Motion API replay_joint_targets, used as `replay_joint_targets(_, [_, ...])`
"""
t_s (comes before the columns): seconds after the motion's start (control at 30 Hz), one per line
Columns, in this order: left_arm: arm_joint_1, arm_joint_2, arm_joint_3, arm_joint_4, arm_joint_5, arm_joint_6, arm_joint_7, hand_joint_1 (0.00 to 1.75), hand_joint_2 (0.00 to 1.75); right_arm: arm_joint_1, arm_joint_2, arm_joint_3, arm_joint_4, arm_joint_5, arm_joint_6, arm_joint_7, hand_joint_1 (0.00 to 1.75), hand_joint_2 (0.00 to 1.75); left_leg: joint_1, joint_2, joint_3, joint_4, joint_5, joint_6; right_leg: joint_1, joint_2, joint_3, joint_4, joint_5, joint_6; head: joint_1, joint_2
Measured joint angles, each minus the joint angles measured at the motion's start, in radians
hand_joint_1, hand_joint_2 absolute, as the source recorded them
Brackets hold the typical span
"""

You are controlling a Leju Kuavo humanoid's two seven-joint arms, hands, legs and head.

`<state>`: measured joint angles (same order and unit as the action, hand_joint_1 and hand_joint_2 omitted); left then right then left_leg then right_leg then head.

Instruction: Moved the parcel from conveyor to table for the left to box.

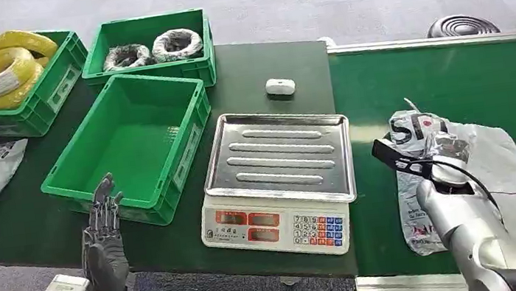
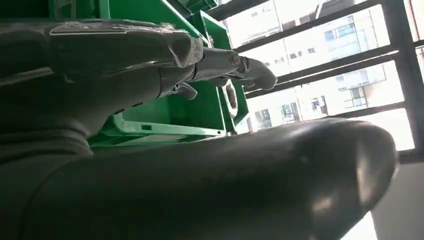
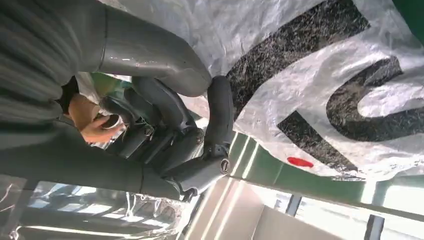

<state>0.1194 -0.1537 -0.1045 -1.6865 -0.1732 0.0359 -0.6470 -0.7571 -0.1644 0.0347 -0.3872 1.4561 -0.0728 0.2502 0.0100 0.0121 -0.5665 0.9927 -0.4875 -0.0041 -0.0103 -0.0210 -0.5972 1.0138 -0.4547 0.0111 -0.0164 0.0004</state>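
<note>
Crinkled white plastic mailer parcel (image 1: 465, 164) lying on the green conveyor belt (image 1: 454, 77), right of the steel-topped weighing scale (image 1: 281, 172). Right hand (image 1: 429, 141) nearly open over its far end; left hand (image 1: 104, 231) empty, fingers straight. Lift clear before swinging left to the dark green worktop (image 1: 261, 71)
</note>
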Motion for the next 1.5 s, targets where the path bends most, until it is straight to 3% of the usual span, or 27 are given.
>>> replay_joint_targets(0.33, [-0.006,-0.001,0.003,-0.002,-0.002,0.000,0.000,0.00,0.00,-0.005,-0.007,-0.011,-0.002,0.019,0.022,0.008,0.00,1.75,0.000,0.000,0.000,0.000,0.000,0.000,0.000,0.000,0.000,0.000,0.000,0.000,0.000,0.000])
replay_joint_targets(0.43, [-0.015,-0.001,0.003,-0.001,-0.005,-0.003,0.002,0.00,0.00,-0.011,-0.017,-0.018,0.002,0.040,0.116,0.075,0.00,1.75,0.000,0.000,0.000,0.000,0.000,0.000,0.000,0.000,0.000,0.000,0.000,0.000,0.000,0.000])
replay_joint_targets(0.63, [-0.009,-0.001,0.005,-0.005,-0.006,0.000,0.002,0.00,0.00,-0.035,-0.040,-0.037,0.000,0.056,-0.034,0.124,0.00,1.75,0.000,0.003,0.000,0.000,0.000,0.000,0.000,0.002,0.000,0.000,0.000,0.000,0.000,0.000])
replay_joint_targets(1.13, [-0.008,-0.023,0.008,-0.010,-0.018,0.009,0.013,0.00,0.00,0.080,0.058,-0.171,-0.032,-0.024,-0.003,0.081,0.00,1.75,0.000,0.001,0.000,0.000,0.000,0.000,0.000,0.001,0.000,0.000,0.000,0.000,0.000,0.000])
replay_joint_targets(1.5, [-0.014,-0.026,0.012,-0.010,-0.018,0.009,0.016,0.00,0.00,0.091,0.076,-0.196,-0.049,-0.026,-0.003,0.081,0.00,1.75,0.000,0.000,0.000,0.000,0.000,0.000,0.000,0.001,0.000,0.000,0.000,0.000,0.000,0.000])
